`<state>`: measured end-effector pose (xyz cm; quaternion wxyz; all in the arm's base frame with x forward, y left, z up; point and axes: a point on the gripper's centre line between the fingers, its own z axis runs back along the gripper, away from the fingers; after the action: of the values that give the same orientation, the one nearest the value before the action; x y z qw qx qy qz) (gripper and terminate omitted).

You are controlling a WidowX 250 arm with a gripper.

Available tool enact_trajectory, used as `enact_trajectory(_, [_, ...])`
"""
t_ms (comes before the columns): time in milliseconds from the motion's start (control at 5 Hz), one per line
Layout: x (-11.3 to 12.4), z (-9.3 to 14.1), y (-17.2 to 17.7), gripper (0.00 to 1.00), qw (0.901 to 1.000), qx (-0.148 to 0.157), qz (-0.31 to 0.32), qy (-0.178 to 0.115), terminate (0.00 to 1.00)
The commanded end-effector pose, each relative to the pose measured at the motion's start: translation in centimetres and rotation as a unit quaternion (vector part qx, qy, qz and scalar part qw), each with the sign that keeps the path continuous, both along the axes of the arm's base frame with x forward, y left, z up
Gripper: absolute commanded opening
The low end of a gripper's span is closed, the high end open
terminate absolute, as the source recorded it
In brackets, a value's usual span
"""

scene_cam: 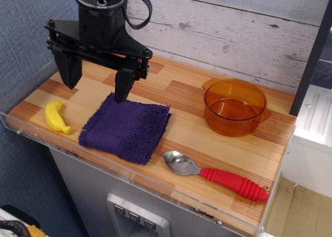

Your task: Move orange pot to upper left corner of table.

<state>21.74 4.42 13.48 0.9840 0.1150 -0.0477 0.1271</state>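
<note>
pincer (96, 80) hangs open, fingers down, above purple towel (126, 128).

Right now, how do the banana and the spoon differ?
The banana is all yellow and short; the spoon is longer, with a shiny metal bowl and a red ribbed handle. The banana lies left of the purple towel; the spoon lies right of it, by the front edge. Both lie flat on the table, untouched.

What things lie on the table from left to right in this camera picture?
banana → towel → spoon and orange pot, which overlap in left-right extent, the pot behind. The open gripper hangs above the table's left part, over the towel's back edge.
</note>
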Motion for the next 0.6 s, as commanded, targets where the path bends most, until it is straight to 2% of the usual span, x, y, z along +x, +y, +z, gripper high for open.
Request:
enact_trajectory(0, [0.0,0.0,0.0,1.00,1.0000,0.000,0.000,0.000,0.00])
enact_trajectory(200, [1.2,0.4,-2.1,1.00,0.9999,-0.005,-0.007,-0.014,0.00])
enact_trajectory(400, [4.1,0.5,-4.5,1.00,0.9982,-0.012,-0.043,-0.039,0.00])
